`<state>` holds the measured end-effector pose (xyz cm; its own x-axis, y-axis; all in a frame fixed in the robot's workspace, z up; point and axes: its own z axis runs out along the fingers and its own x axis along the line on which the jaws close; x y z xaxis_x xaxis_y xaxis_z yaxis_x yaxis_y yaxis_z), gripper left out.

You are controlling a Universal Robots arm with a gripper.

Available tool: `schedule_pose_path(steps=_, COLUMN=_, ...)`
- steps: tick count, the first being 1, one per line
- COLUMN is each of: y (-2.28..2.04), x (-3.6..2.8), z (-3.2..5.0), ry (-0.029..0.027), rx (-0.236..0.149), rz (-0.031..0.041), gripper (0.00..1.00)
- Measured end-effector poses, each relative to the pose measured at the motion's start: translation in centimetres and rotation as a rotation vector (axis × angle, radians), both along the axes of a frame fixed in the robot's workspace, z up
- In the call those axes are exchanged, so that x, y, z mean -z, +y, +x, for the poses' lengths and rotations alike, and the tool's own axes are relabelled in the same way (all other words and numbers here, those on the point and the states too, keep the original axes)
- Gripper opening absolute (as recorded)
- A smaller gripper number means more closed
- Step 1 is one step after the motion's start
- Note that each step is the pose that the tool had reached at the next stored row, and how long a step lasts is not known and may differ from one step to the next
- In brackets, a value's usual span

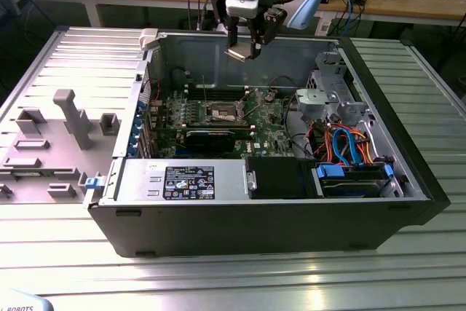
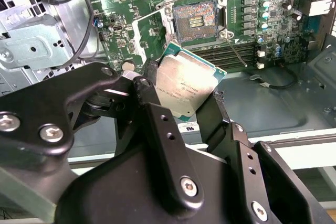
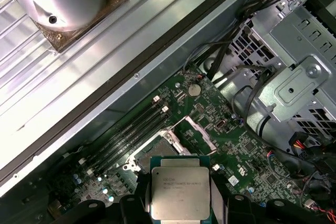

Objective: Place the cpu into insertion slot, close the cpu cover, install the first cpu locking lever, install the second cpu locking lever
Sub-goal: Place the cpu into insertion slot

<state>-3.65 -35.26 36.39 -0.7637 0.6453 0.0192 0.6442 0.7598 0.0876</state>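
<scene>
Gripper (image 1: 242, 49) hung above the open computer case (image 1: 240, 232), near its far wall. Jaws were closed partway, pinching the cpu (image 2: 185, 80) by two opposite edges, metal top showing in both wrist views. The insertion slot (image 1: 222, 113) sat unfilled on the green board (image 1: 273, 125), about 6 o'clock from the gripper in the exterior view and well apart from the chip.

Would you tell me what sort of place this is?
Probably an electronics or robotics lab: an opened computer case lies on a slatted metal table, a cluttered workbench stands behind, and the claw holds the cpu.
</scene>
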Motion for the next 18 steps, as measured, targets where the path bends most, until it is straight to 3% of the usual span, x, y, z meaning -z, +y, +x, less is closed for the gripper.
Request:
schedule_pose_path(steps=9, y=0.0, x=0.0, z=0.0, ry=0.0, rx=0.018, rz=0.0, gripper=0.54)
schedule_pose_path(steps=18, y=0.0, x=0.02, z=0.0, ry=0.0001, rx=0.152, rz=0.0, gripper=0.54)
